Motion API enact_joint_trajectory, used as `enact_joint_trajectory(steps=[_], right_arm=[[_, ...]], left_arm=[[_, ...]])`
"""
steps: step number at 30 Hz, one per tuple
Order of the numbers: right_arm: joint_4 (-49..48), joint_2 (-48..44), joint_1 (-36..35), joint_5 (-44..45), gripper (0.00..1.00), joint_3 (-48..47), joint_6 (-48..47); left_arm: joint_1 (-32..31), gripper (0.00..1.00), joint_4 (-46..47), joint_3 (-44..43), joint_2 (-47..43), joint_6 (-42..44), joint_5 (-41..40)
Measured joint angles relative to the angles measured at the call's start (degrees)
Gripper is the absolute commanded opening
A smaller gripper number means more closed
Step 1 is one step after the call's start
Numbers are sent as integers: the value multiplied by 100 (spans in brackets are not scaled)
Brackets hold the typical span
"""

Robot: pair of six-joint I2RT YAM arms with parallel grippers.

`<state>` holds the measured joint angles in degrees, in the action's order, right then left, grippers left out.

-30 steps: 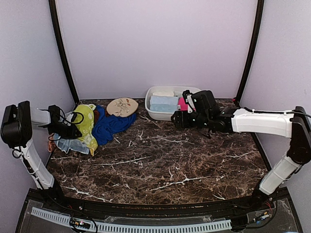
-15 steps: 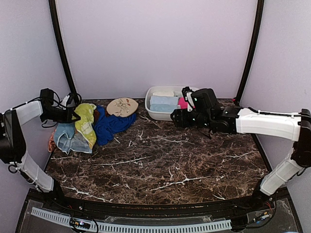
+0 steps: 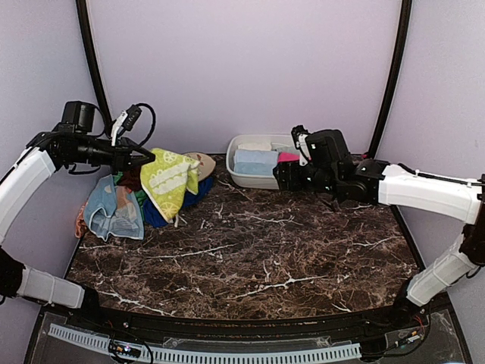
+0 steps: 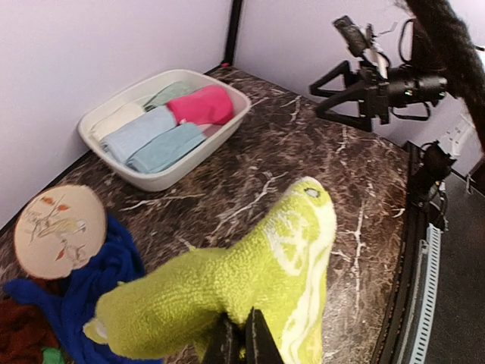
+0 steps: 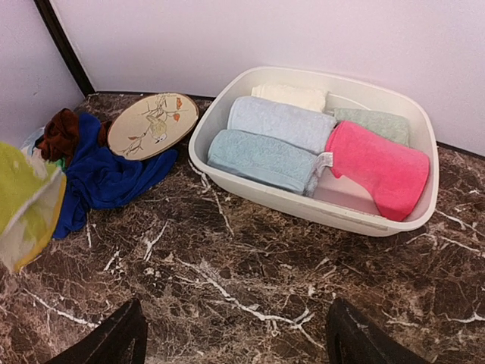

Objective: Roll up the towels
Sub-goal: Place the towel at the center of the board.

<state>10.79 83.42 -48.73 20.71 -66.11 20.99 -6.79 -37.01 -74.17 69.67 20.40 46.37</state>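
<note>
Over the tabletop's (image 3: 288, 258) 10 o'clock side, the yellow-green towel (image 3: 171, 183) dangles toward 5 o'clock from the left pincer (image 3: 145, 158) (clamped on it), the gaping right pincer (image 3: 277, 177) well apart at 3 o'clock.

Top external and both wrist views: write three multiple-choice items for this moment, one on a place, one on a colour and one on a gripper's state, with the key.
1. Where is the rolled hot pink towel relative to the white basin?
A. inside it
B. outside, against its near wall
C. hanging from a gripper

2. What colour is the towel pinched by the left gripper?
A. royal blue
B. yellow-green
C. brown

3. The right gripper is:
A. shut on a towel
B. shut and empty
C. open and empty

Key:
1 A, it lies among the other rolls within the rim.
2 B, the yellow-green towel hangs lifted from the closed fingers.
3 C, its fingers stand wide apart over bare marble, with nothing between them.
</note>
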Motion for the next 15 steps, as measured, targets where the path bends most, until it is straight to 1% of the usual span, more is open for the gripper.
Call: enact_joint_trajectory(steps=[4, 7, 11, 15], right_arm=[[125, -258, 15, 227, 82, -7, -55], [221, -407, 42, 339, 83, -7, -59], [380, -562, 94, 487, 83, -7, -57], [549, -667, 109, 605, 83, -7, -72]], left_arm=[[-876, 0, -153, -354, 227, 28, 15], [-1440, 0, -223, -710, 686, 42, 24], [-1803, 0, -302, -1027, 1320, 50, 87], [-1945, 0, -417, -951, 1593, 264, 7]])
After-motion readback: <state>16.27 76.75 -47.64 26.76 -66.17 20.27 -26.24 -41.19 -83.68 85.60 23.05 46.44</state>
